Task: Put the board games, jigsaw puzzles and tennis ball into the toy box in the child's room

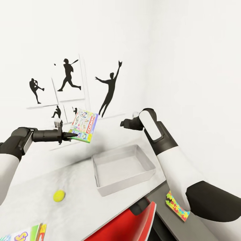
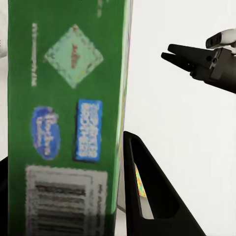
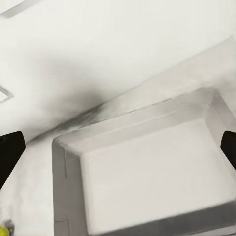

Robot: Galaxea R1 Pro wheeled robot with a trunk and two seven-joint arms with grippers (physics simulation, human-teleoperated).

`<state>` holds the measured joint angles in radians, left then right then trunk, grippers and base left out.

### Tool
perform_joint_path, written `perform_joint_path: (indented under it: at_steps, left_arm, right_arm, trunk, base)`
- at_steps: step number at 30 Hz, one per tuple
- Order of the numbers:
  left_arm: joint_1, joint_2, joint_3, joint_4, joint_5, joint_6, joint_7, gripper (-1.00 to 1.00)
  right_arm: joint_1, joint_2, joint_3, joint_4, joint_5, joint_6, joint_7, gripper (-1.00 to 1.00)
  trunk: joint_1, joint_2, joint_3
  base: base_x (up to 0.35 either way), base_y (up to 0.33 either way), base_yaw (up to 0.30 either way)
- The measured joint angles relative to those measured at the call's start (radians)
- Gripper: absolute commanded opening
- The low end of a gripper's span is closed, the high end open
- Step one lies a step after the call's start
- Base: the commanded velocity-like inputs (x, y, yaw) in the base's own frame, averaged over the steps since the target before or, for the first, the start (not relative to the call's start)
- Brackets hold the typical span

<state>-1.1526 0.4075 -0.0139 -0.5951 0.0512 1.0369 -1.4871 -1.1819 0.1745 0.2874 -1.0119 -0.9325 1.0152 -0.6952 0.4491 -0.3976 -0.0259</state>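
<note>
Nothing is lying in the toy box [image 1: 124, 169] yet. I am gripping one board game [image 1: 83, 126] in my left claw [image 1: 69, 136], above the desk [image 1: 30, 180] beside the box; right claw [image 1: 123, 123] hanging open. Ball [image 1: 59, 195], puzzle [image 1: 177, 205] waiting.

Left fingers [image 2: 147, 196] clamp the green-edged board game [image 2: 69, 118] upright.
</note>
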Motion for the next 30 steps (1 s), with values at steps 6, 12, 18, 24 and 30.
perform_joint_path:
  at_steps: [6,12,18,24,30]
  left_arm:
    - [0.0,0.0,0.0,0.0,-0.001,0.0,0.0,-1.0]
    - [0.0,0.0,0.0,0.0,0.001,0.0,0.0,-1.0]
    - [0.0,0.0,0.0,0.0,-0.001,0.0,-0.001,-1.0]
    - [0.001,-0.005,0.0,0.0,0.0,0.0,-0.001,-1.0]
    - [0.004,-0.014,-0.001,0.001,-0.003,0.0,0.0,-1.0]
  right_arm:
    - [0.0,0.0,0.0,-0.001,0.0,0.0,0.001,1.0]
    - [0.0,0.0,0.0,-0.001,0.0,0.0,0.001,1.0]
    - [0.0,0.0,0.001,-0.002,0.0,0.0,0.001,1.0]
    - [0.0,0.0,0.0,-0.002,0.001,0.0,0.001,1.0]
    - [-0.001,0.0,-0.004,-0.003,0.003,0.0,0.001,1.0]
  trunk:
    - [0.0,0.0,0.0]
    - [0.0,0.0,0.0]
    - [0.0,0.0,0.0]
    - [0.0,0.0,0.0]
    - [0.0,0.0,0.0]
  base:
    - [0.164,0.031,0.0]
    - [0.059,0.0,0.0]
    - [0.098,-0.025,0.0]
    - [0.004,-0.001,0.0]
    - [0.0,0.0,0.0]
